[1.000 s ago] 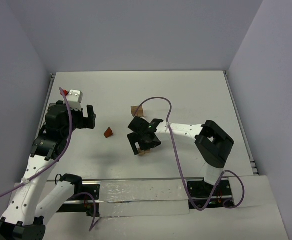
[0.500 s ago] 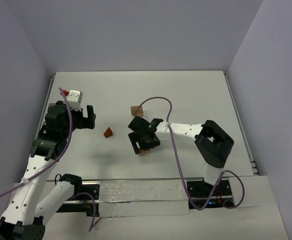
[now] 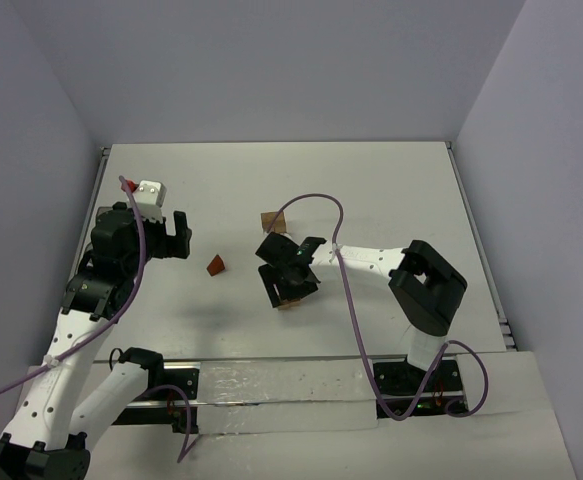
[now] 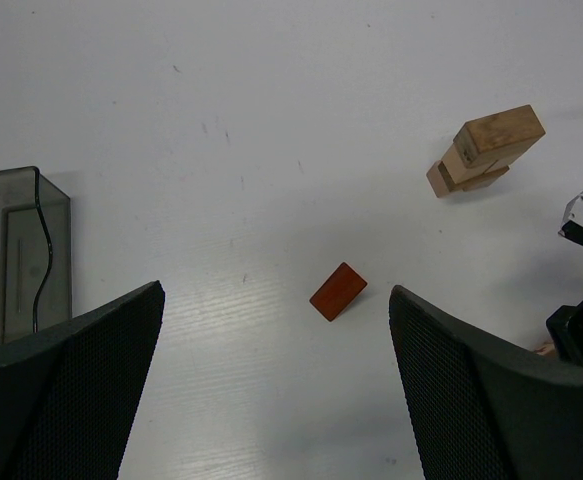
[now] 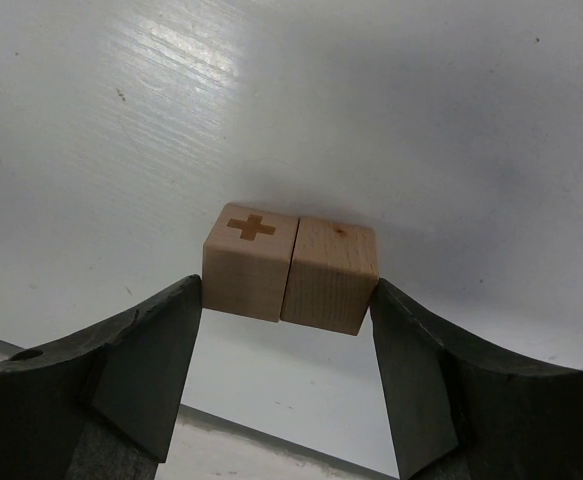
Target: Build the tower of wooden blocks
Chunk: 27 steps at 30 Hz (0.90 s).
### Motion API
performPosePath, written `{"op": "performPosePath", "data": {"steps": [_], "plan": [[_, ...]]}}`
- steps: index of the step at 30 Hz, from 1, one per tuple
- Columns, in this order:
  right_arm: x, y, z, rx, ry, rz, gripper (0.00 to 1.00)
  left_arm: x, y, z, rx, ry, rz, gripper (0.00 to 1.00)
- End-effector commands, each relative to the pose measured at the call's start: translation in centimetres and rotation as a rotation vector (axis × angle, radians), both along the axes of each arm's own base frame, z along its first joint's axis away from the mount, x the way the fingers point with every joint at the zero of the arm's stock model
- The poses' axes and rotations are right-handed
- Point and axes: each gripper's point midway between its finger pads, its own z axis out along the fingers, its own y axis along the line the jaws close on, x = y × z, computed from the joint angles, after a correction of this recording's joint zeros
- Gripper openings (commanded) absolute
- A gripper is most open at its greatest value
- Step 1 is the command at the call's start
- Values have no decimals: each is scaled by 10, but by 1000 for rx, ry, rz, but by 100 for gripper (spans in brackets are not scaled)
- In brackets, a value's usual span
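From here I see the white worktop (image 3: 391,190) with both arms reaching over it, the left arm (image 3: 66,335) along the left edge and the right arm (image 3: 426,285) bent toward the middle. A dark bin (image 4: 21,250) shows at the left edge of the left wrist view. My left hand (image 3: 179,235) hangs released, fingers spread wide and touching nothing. My right hand (image 5: 289,290) is low near the centre, closing around a pair of tan cubes (image 5: 291,268) that sit side by side and touch, one marked with a cross. A short stack of tan blocks (image 4: 486,150) stands just beyond that hand. The reddish-brown wedge (image 4: 338,291) lies alone on the worktop between the two hands
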Motion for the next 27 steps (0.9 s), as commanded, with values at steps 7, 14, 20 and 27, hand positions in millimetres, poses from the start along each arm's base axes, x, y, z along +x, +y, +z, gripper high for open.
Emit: {"op": "performPosePath", "data": {"steps": [7, 14, 20, 27], "plan": [[8, 7, 6, 20, -16, -12, 71, 6, -2, 17, -21, -67, -9, 99], [14, 8, 18, 24, -48, -16, 65, 6, -3, 15, -16, -66, -11, 99], [26, 9, 42, 48, -70, -40, 62, 8, -3, 15, -11, -63, -12, 99], [45, 4, 77, 83, -84, -83, 59, 11, -4, 15, -8, -59, -16, 99]]}}
